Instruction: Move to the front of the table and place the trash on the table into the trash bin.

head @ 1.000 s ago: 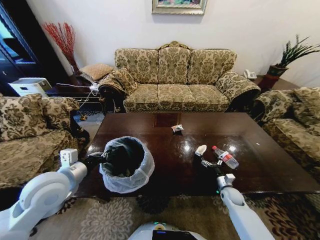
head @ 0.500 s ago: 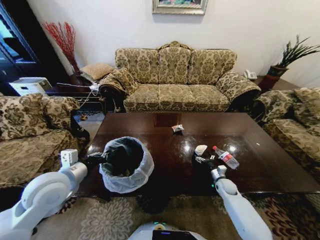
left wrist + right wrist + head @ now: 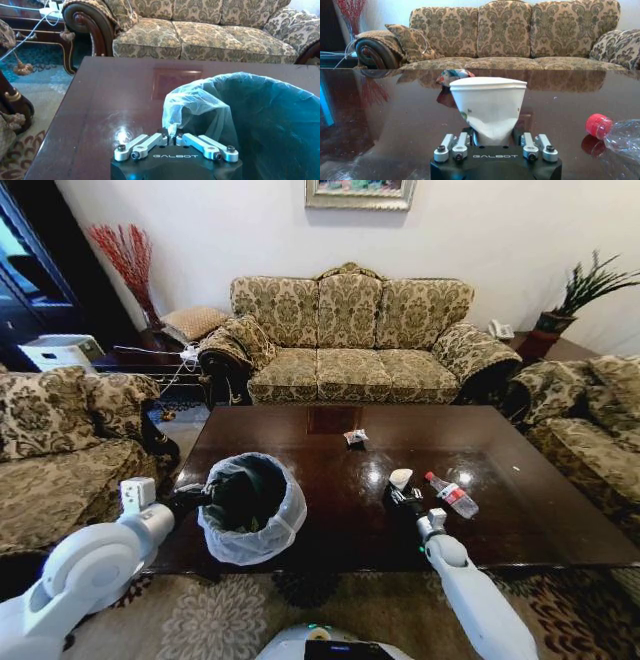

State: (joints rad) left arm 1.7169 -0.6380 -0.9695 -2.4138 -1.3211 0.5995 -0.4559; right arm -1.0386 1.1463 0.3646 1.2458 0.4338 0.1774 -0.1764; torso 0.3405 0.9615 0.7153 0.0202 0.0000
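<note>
On the dark-brown table [image 3: 520, 520] the trash bin [image 3: 252, 510] stands near the front left, lined with a whitish bag. My left gripper [image 3: 195, 500] is shut on the fold of that bag [image 3: 190, 108] at the bin's rim. A white cup [image 3: 400, 477] lies on its side right of the middle. My right gripper [image 3: 403, 496] is closing, and the cup's narrow end [image 3: 487, 101] sits between its fingers. A clear bottle [image 3: 452, 494] with a red cap [image 3: 596, 125] lies just right of the cup. A small wrapper [image 3: 354, 437] rests farther back.
A patterned sofa [image 3: 350, 340] stands behind the table, with armchairs at the left [image 3: 60, 440] and right [image 3: 590, 430]. A tiny white scrap [image 3: 516, 469] lies on the table's right part. A patterned rug [image 3: 220, 620] lies under the table's front edge.
My right gripper has moved forward over the table until the cup's end lies between its fingers. The left gripper, the bin, the cup and the bottle have stayed in place.
</note>
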